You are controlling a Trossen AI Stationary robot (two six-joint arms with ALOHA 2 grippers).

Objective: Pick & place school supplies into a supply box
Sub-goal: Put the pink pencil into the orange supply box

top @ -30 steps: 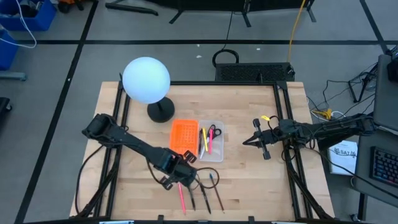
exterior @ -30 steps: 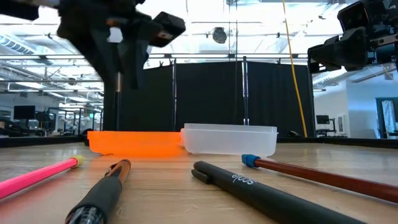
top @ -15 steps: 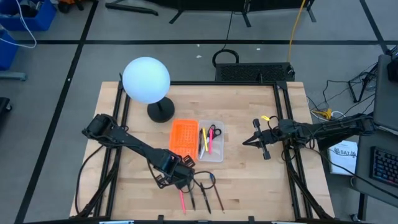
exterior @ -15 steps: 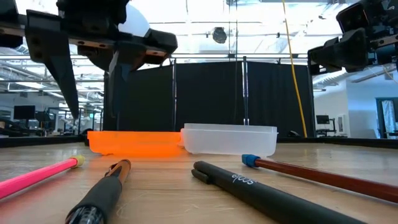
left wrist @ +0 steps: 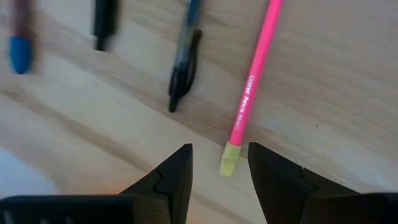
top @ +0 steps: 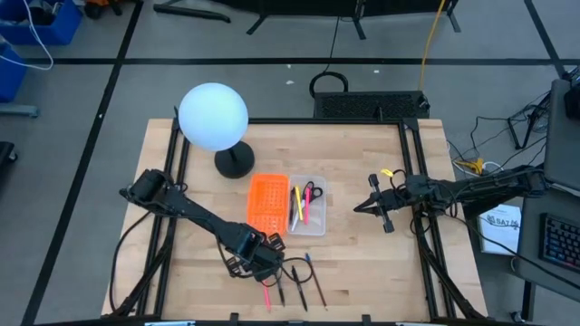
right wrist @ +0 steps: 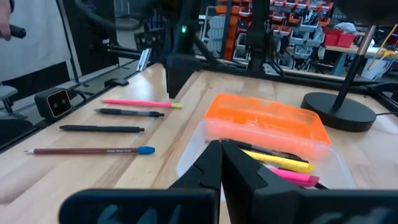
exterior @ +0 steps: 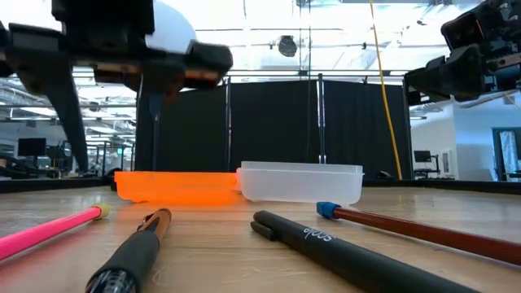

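Left wrist view first: my left gripper (left wrist: 219,167) has its fingers parted with nothing between them, and the yellow eraser tip of the pink pencil (left wrist: 252,90) lies right in the gap on the bare wood. Beside it lie a dark clip pen (left wrist: 184,59), a black pen (left wrist: 103,23) and the blue-capped end of a brown pencil (left wrist: 18,45). Over the last second the high view shows this arm shifting only slightly, staying over the row of loose supplies, where the left gripper (top: 256,263) now covers the top of the pink pencil (top: 266,294). In the low view the dark fingers have spread wide and sit lower than before. I judge this a lining-up for a grasp of the pink pencil, not yet closed. Farther back, the clear supply box (top: 307,206) stands touching the orange piece and already holds a yellow pen, a pink-red one and the scissors (top: 309,191). Four items lie outside it, so the job is roughly half done by my reckoning. Farthest off, the right gripper (top: 361,207) waits beside the box, its fingers pressed together and empty in the right wrist view.
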